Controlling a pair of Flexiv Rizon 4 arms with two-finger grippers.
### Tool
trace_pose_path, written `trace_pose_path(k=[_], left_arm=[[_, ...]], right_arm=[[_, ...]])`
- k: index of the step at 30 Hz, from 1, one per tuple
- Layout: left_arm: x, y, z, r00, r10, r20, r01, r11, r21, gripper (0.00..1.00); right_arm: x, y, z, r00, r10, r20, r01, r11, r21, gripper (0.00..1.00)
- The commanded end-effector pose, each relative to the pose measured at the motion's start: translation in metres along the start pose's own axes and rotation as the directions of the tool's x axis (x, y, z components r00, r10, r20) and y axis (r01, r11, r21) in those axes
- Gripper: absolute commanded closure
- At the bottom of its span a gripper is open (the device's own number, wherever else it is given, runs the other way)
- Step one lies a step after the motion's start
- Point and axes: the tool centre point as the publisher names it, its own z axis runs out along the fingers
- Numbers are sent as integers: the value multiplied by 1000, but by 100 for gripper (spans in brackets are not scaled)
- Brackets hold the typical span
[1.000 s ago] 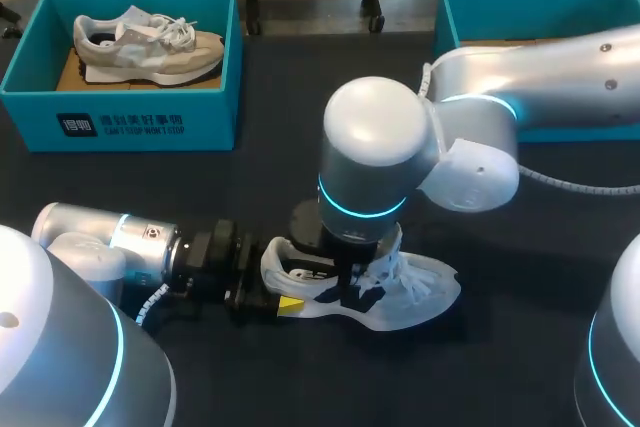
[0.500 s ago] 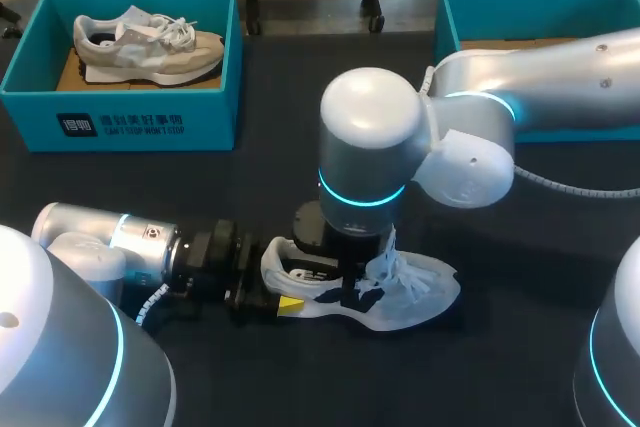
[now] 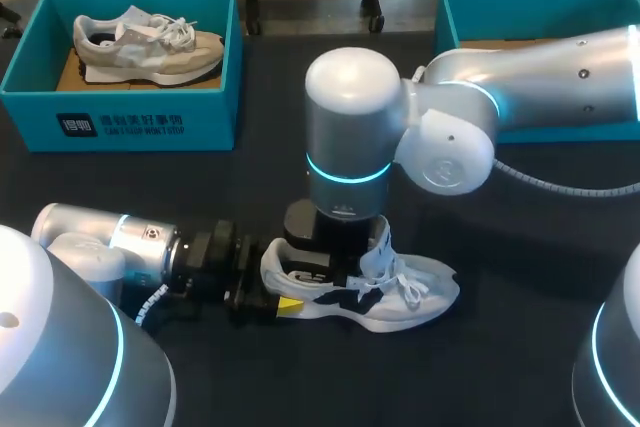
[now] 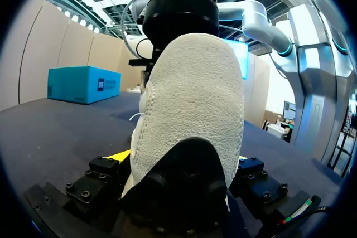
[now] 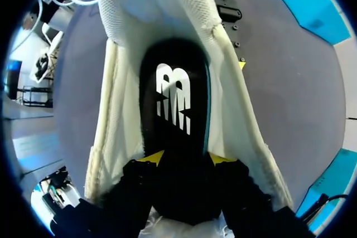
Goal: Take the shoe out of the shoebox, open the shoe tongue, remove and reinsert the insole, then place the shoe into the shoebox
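The left arm (image 3: 120, 247) lay low and flat. The left gripper (image 4: 181, 163) was clamped on the heel of the white shoe (image 3: 410, 299). The right arm (image 3: 350, 137) stood straight down over it, and the right gripper (image 5: 187, 160) pinched the black insole (image 5: 174, 98). The shoe sat on the dark table (image 3: 250, 187). 2 blue boxes (image 3: 130, 122) (image 3: 470, 7) stood well beyond both grippers.

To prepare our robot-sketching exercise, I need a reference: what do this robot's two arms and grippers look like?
The left arm and right arm are silver-grey, built of rounded cylindrical segments, each with a cyan ring. A grey cable runs beside the right arm. The left gripper and right gripper are black with yellow tips.
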Motion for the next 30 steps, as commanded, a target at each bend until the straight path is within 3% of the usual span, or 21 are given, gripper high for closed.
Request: trace_pose_path(k=[1,4,8,9,11,16,20,30], left_arm=[[-2,1,0,1000,-1,5,1,1000,-1,100],[-2,1,0,1000,-1,5,1,1000,-1,100],[-2,1,0,1000,-1,5,1,1000,-1,100],[-2,1,0,1000,-1,5,1,1000,-1,100],[-2,1,0,1000,-1,5,1,1000,-1,100],[-2,1,0,1000,-1,5,1,1000,-1,100],[-2,1,0,1000,-1,5,1,1000,-1,100],[-2,1,0,1000,-1,5,1,1000,-1,100]], right_arm=[[21,12,36,1000,-17,-24,17,1000,6,60],[29,13,36,999,-29,-31,29,1000,-2,66],[36,15,38,998,-38,-43,38,999,3,85],[37,15,38,998,-38,-43,38,999,3,95],[39,16,38,998,-36,-42,36,999,-2,100],[40,17,31,999,-30,-29,30,999,-12,100],[39,18,18,998,-56,28,59,993,-106,100],[29,33,-14,989,-111,101,131,967,-220,100]])
